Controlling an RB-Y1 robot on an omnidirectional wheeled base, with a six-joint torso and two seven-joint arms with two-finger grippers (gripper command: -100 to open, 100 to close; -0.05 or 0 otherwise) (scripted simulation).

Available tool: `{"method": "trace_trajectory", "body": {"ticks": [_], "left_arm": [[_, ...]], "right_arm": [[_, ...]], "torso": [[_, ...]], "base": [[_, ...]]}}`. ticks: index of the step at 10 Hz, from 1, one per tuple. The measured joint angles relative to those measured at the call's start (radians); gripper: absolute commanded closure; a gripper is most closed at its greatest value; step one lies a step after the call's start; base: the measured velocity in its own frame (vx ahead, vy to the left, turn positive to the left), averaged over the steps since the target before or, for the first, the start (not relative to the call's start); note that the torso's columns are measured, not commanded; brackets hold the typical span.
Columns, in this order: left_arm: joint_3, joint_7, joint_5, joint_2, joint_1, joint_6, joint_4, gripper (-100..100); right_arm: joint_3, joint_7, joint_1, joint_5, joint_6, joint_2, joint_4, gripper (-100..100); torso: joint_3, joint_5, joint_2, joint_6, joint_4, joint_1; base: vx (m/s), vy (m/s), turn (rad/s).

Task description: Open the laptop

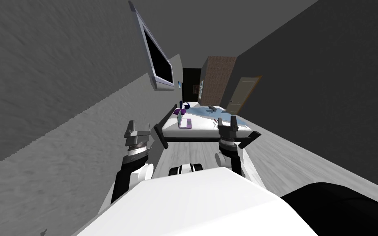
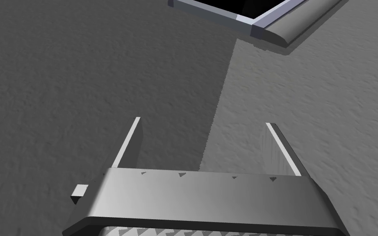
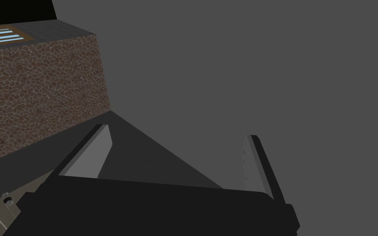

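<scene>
Laptop [image 1: 184, 121] far ahead, teal screen upright over purple base

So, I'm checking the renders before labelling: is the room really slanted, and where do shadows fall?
Head view: the slant is the camera's perspective, the wide lens splaying the walls; the laptop sits on the brightest patch, the bed. Left wrist view: a shadow edge crosses the wall from the window corner. Right wrist view: mostly dim grey.

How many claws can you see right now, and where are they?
2. The left claw hovers open beside the grey wall; the right claw hovers open in front of the foot of the bed.
</scene>
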Motion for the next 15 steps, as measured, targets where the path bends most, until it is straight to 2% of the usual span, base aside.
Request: {"method": "trace_trajectory", "body": {"ticks": [1, 3, 6, 8, 10, 15], "left_arm": [[0.0, 0.0, 0.0, 0.0, 0.0, 0.0, 0.0, -100], [0.001, 0.004, 0.003, 0.052, -0.008, 0.018, 0.001, -100], [0.005, 0.019, 0.012, 0.129, -0.02, 0.07, -0.001, -100], [0.01, 0.036, 0.022, 0.165, -0.034, 0.119, 0.0, -100], [0.015, 0.054, 0.033, 0.188, -0.049, 0.179, -0.011, -100], [0.025, 0.088, 0.053, 0.209, -0.077, 0.298, -0.021, -100]], "right_arm": [[0.0, 0.0, 0.0, 0.0, 0.0, 0.0, 0.0, 0], [0.0, 0.0, 0.0, 0.0, 0.0, 0.0, 0.0, 0], [0.0, 0.0, 0.0, 0.0, 0.0, 0.0, 0.0, 0], [0.0, 0.0, 0.0, 0.0, 0.0, 0.0, 0.0, 0], [0.0, 0.0, 0.0, 0.0, 0.0, 0.0, 0.0, 0], [0.0, 0.0, 0.0, 0.0, 0.0, 0.0, 0.0, 0]], "torso": [[-0.148, 0.0, 0.074, 0.0, 0.074, 0.0], [-0.237, 0.0, 0.116, 0.0, 0.116, 0.0], [-0.242, 0.0, 0.12, 0.0, 0.12, -0.001], [-0.242, 0.0, 0.12, 0.0, 0.121, 0.0], [-0.242, 0.0, 0.12, 0.0, 0.12, 0.0], [-0.242, 0.0, 0.12, 0.0, 0.121, 0.0]], "base": [[0.015, -0.006, -0.002], [0.03, -0.01, -0.003], [0.049, -0.022, -0.004], [0.067, -0.023, -0.006], [0.064, -0.021, -0.003], [0.058, -0.022, -0.005]]}}
